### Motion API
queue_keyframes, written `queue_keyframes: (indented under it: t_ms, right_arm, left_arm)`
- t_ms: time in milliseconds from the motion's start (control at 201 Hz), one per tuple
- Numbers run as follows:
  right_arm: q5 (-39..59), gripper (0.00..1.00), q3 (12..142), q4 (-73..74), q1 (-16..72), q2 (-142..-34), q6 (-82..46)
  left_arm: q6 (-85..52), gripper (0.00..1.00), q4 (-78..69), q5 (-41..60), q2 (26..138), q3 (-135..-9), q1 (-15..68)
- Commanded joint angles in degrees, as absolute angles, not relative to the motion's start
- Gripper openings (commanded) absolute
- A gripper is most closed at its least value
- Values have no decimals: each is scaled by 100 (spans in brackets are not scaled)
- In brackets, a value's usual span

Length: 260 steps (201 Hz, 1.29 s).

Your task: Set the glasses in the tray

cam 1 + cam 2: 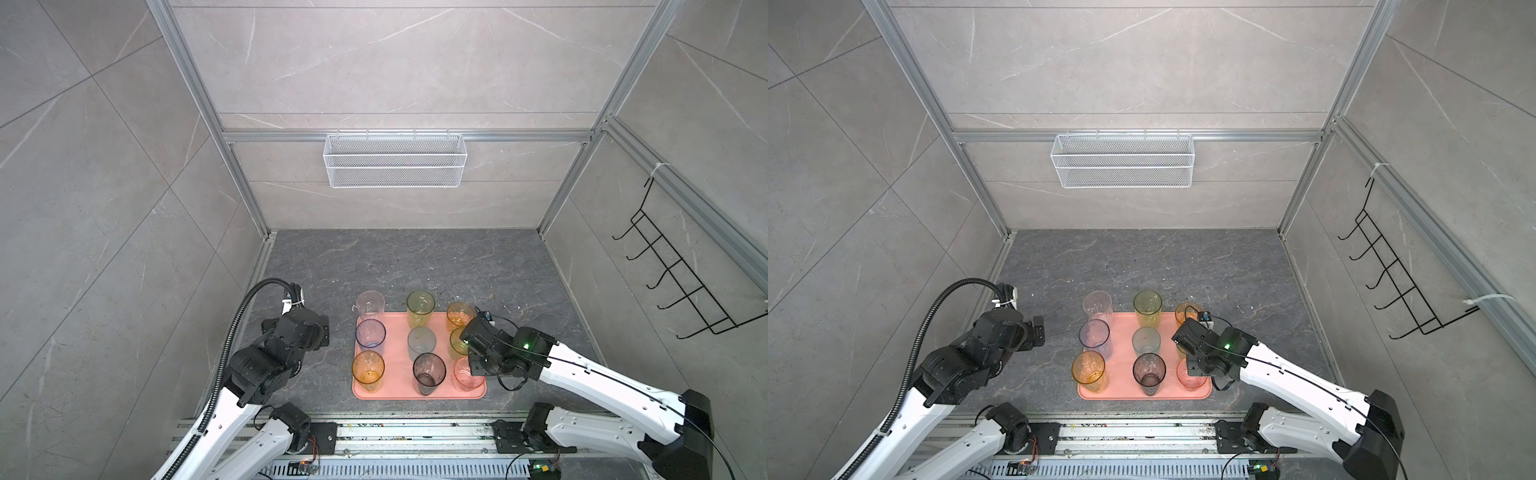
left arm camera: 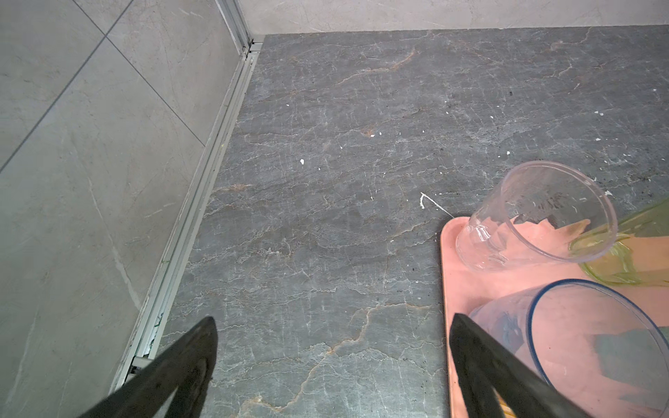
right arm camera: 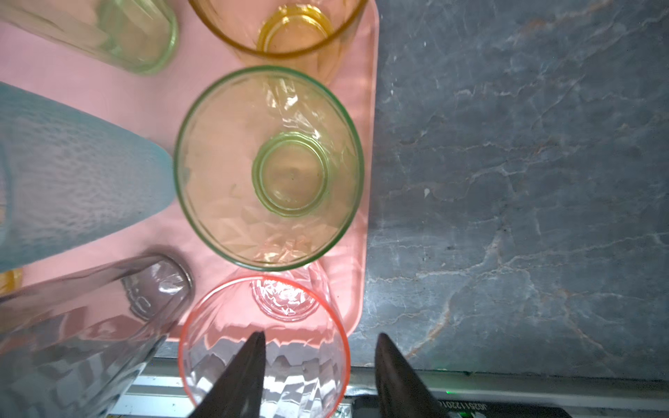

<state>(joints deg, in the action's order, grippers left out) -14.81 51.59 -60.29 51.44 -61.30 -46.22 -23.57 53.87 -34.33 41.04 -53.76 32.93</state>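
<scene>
Right gripper (image 3: 320,336), released, straddles the rim of the pink glass (image 3: 210,347), one finger inside; a skewed lift could hook and topple it onto the green glass (image 3: 268,170) just behind. All nine glasses (image 1: 422,340) stand in the tray (image 1: 399,374). Left gripper (image 2: 333,317) hangs splayed, empty, alongside

Tinted glasses (image 1: 1149,371) stand upright in three rows on a pink tray (image 1: 1121,376) on the grey counter (image 1: 1142,266). The right gripper (image 1: 1194,361) hangs over the tray's right column. The left gripper (image 1: 1036,332) sits left of the tray, over bare counter.
</scene>
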Motion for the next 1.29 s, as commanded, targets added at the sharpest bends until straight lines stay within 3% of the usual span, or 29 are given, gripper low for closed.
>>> queue_keyframes:
  t_ms: [0,209,368,553,717,906,1011,1130,1290]
  right_arm:
    - [-1976,54,5551,-6275,5125,-6016,-4238]
    - [-2384,65,6002,-5810,4962,-5941,-3254]
    - [-2351,71,6169,-5036,4307,-5981,-2558]
    - [-2554,78,6150,-3895,3595,-6086,-2007]
    - [-3190,94,5643,-2623,2865,-6019,-1686]
    - [-3286,99,5231,-1797,1782,-6236,-1731]
    - [-3174,100,5072,-1477,1268,-6548,-1881]
    - [-2517,99,4878,-982,702,-6986,-1912]
    - [-2682,100,3825,717,604,-6825,-1426]
  left_arm:
    - [-2397,100,5141,-3408,4161,-5376,3148]
    - [-2625,100,4789,-3399,4409,-5318,3094]
    - [-2687,100,4259,-3880,4650,-5246,3093]
    - [-2019,100,2720,-4284,4776,-4702,3083]
    - [-1484,100,1125,-4780,5008,-4098,2895]
    - [-1015,100,-703,-5458,5503,-3173,2407]
    - [-818,100,-1761,-5312,5811,-2628,2013]
    - [-802,100,-2190,-5054,6304,-2486,1695]
    - [-640,100,-2538,-5034,6982,-2483,1523]
